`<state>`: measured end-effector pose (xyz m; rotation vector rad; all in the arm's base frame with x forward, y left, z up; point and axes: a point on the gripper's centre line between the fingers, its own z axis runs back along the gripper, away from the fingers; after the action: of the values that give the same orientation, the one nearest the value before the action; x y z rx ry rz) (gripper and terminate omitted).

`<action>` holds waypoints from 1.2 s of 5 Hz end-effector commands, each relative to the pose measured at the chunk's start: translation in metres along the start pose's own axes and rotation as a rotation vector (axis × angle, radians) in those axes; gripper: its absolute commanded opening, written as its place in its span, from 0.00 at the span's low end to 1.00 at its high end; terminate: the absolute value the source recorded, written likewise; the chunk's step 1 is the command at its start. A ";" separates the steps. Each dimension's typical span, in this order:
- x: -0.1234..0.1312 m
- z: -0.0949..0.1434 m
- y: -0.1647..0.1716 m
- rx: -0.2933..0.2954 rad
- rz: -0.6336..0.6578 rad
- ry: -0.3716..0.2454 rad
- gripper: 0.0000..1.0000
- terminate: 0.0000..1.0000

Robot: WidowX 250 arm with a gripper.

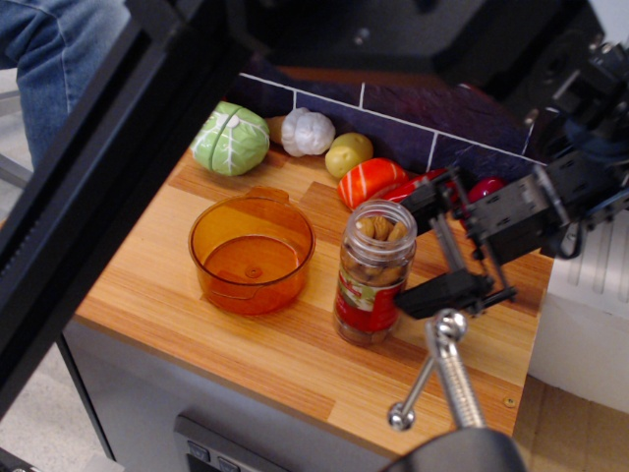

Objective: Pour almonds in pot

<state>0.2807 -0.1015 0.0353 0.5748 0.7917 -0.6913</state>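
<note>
- The almonds [378, 229] fill a clear jar [371, 274] with a red label; the jar stands upright and lidless on the wooden counter [256, 354], near the front edge.
- The pot [252, 252] – orange, translucent, empty – sits just left of the jar, apart from it, its small tab toward the back wall.
- The gripper [437, 243] hangs just right of the jar's upper half, its two black fingers spread wide, one [425, 193] behind and above, the other [444, 292] lower and nearer the front. Nothing is between them, and neither finger clearly touches the glass.
- The arm [550, 202] reaches in from the right edge.
- Along the dark tiled wall [432, 113] lies a row of toy food: a green cabbage [230, 139], a white garlic bulb [308, 132], a yellow-green potato [349, 153], an orange salmon piece [371, 180] with white stripes, and a red item [488, 187] partly hidden behind the gripper.
- A large dark, blurred shape [128, 167] crosses the left and top of the view, covering the counter's far-left part.
- Blue jeans [54, 59] show at upper left.
- A metal rod [444, 369] with ball ends stands close to the camera at lower right.
</note>
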 end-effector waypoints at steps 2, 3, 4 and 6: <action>-0.032 -0.018 0.008 -0.021 -0.028 -0.045 0.00 0.00; -0.037 -0.005 0.007 -0.106 -0.086 -0.172 0.00 0.00; -0.043 0.011 0.004 -0.244 -0.197 -0.272 0.00 0.00; -0.051 0.034 0.011 -0.598 -0.396 -0.528 0.00 0.00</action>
<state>0.2791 -0.0980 0.0697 -0.3819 0.6447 -0.8289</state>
